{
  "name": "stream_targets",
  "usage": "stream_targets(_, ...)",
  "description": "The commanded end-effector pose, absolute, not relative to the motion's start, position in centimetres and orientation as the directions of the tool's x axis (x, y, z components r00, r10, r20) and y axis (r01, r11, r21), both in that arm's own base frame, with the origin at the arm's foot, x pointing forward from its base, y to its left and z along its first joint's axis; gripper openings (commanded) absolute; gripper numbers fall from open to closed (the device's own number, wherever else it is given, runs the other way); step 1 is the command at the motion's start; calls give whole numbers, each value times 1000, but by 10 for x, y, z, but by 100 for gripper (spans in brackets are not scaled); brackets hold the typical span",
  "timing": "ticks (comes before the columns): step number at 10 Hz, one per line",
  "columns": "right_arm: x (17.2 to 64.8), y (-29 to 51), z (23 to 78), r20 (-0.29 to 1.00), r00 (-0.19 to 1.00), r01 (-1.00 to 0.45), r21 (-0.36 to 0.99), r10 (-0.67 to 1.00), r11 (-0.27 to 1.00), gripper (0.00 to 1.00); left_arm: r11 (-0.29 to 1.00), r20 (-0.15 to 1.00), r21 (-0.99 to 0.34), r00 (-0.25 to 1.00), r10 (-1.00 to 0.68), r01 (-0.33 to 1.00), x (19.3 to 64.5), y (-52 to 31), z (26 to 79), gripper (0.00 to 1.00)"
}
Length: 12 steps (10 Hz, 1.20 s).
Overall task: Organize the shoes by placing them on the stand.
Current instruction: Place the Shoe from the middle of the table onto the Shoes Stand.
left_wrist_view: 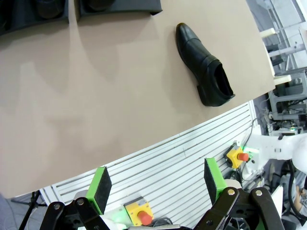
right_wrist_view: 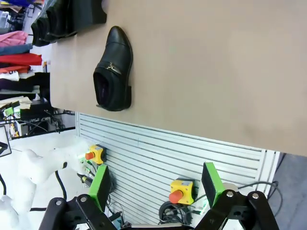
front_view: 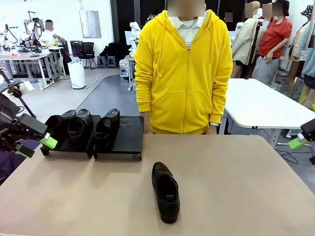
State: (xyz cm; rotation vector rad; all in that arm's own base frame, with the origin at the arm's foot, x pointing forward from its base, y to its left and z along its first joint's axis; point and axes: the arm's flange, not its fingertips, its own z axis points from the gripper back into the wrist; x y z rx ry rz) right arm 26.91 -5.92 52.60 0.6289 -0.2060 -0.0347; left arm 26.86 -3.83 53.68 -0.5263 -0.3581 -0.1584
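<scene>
Three black shoes stand on the stand point(front_view: 129, 132) at the table's back left: two point(front_view: 59, 125) point(front_view: 79, 123) on its left tray and one point(front_view: 107, 125) on the left half of its right tray. A fourth shoe point(front_view: 165, 191) lies alone mid-table near the front edge, toe pointing away from me; it is also seen as the loose shoe point(left_wrist_view: 204, 64) and the loose shoe point(right_wrist_view: 114, 69). My left gripper point(front_view: 37, 146) hovers open off the table's left edge, empty point(left_wrist_view: 156, 184). My right gripper point(front_view: 301, 142) hangs open at the right edge, empty point(right_wrist_view: 156, 184).
A person in a yellow hoodie point(front_view: 183, 73) stands at the far edge, arms down at the sides. The beige table point(front_view: 246, 187) is bare around the loose shoe. A white table point(front_view: 266, 105) sits behind at the right. The stand's corner point(left_wrist_view: 120, 7) and its end point(right_wrist_view: 88, 12) appear at the frame tops.
</scene>
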Motion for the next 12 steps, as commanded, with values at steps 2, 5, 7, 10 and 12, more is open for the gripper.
stream_targets(2,268,-62,528,197,977,-55,605,-82,794,100,854,373,-462,926,-56,238,269,-38,537,100)
stream_targets(5,268,-62,528,197,977,-55,605,-82,794,100,917,173,-351,976,-135,189,316,-176,519,100)
stream_targets(7,268,-62,528,197,977,-55,605,-82,794,100,915,89,-335,974,-207,225,363,-269,501,100)
stream_targets(10,268,-62,528,197,977,-55,605,-82,794,100,944,-69,-265,973,-222,196,410,-364,460,100)
stream_targets(12,268,-62,528,197,977,-55,605,-82,794,100,971,-97,-173,979,-181,162,418,-390,436,100)
